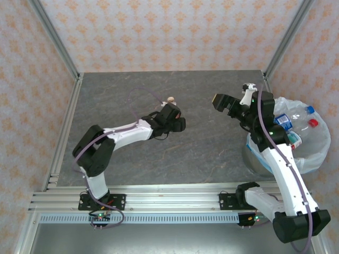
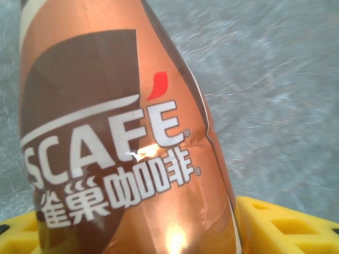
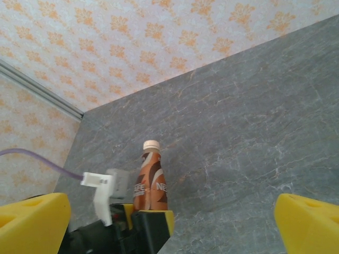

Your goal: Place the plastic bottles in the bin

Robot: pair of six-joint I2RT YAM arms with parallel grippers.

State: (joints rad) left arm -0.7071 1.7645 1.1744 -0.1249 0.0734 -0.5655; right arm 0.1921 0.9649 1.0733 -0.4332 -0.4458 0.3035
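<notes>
A brown coffee bottle [image 3: 150, 180] with a pale cap [image 1: 170, 99] is held off the grey table near the middle. My left gripper [image 1: 172, 119] is shut on its lower body, with a yellow pad [image 2: 286, 225] pressed to each side and the label [image 2: 116, 137] close in front of the camera. The bin [image 1: 313, 154], lined with a white bag, stands at the right edge and holds several bottles [image 1: 283, 121], one with a red cap [image 1: 313, 123]. My right gripper [image 1: 223, 103] hangs open above the table left of the bin, its fingers [image 3: 307, 222] wide apart and holding nothing.
Patterned walls with metal posts [image 1: 55, 39] close the table in at the back and sides. An aluminium rail [image 1: 169, 201] runs along the near edge. Bare grey tabletop [image 1: 212, 143] lies between the two grippers.
</notes>
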